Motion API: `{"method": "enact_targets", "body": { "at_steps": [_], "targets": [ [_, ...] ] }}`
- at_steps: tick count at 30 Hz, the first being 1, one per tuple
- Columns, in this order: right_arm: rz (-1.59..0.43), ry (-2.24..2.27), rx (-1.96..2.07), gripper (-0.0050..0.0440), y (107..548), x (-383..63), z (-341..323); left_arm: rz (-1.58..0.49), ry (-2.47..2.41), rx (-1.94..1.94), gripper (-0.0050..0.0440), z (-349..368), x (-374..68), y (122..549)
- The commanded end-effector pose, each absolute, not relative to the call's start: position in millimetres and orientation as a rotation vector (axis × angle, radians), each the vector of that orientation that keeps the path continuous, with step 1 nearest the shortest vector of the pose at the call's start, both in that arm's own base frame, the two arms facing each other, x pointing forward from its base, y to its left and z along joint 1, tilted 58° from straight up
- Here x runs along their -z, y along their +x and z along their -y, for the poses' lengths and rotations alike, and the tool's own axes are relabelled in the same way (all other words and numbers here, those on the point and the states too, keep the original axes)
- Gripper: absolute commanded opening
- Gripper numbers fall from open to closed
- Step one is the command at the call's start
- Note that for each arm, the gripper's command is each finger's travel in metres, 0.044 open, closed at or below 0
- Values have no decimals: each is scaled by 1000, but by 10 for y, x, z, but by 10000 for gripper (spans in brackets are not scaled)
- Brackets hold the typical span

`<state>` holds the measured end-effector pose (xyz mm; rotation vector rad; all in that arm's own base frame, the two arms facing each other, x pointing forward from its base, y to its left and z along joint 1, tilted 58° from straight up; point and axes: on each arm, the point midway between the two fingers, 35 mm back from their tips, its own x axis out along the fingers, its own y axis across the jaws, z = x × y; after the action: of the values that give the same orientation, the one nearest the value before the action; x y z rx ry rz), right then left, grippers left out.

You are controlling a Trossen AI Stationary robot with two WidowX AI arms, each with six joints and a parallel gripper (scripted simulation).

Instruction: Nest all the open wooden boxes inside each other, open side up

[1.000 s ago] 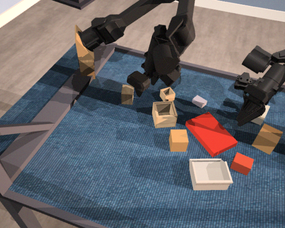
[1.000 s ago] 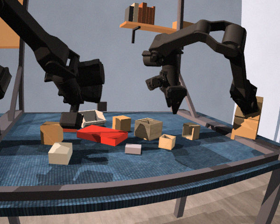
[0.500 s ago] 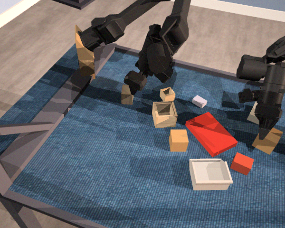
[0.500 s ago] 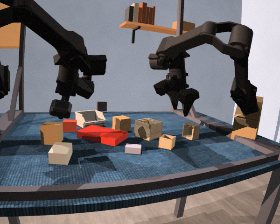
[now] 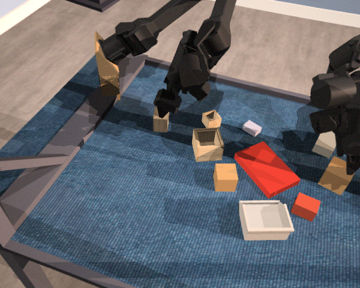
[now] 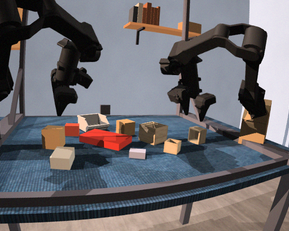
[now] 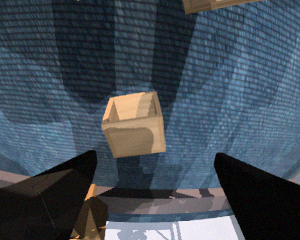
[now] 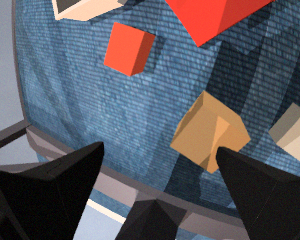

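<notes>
Left of centre in the top view, the left gripper [image 5: 163,114] [image 6: 194,117] [image 7: 157,158] is hovering spread near the tipped box [image 5: 160,123] [image 6: 201,136] [image 7: 136,137]; the right gripper [image 5: 346,163] [image 6: 59,114] [image 8: 162,150] is hanging spread.

Matte black arms with rounded joints and tapering fingers.

Robot workcell; metal-framed table [image 6: 139,186].
</notes>
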<state>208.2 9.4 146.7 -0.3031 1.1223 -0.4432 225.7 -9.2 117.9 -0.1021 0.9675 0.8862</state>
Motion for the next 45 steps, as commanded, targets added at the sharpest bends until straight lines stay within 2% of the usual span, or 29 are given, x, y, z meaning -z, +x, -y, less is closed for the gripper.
{"method": "enact_targets", "body": {
  "at_steps": [1, 13, 23, 37, 45],
  "targets": [
    [-1112, -468, 514, 400, 2031, -1602, -134, -950, -177, -913, 400, 72, -1128, 2182],
    [-983, -781, 544, 400, 2049, -1921, -275, -933, -283, -969, 400, 36, -1009, 2055],
    [-978, -804, 543, 400, 2041, -1930, -274, -933, -282, -975, 400, 21, -994, 2055],
    [-978, -804, 543, 400, 2041, -1930, -274, -936, -271, -976, 400, -436, -677, 2276],
    [-978, -804, 543, 400, 2041, -1930, -274, -936, -272, -975, 400, -490, -641, 2296]
  ]
}}
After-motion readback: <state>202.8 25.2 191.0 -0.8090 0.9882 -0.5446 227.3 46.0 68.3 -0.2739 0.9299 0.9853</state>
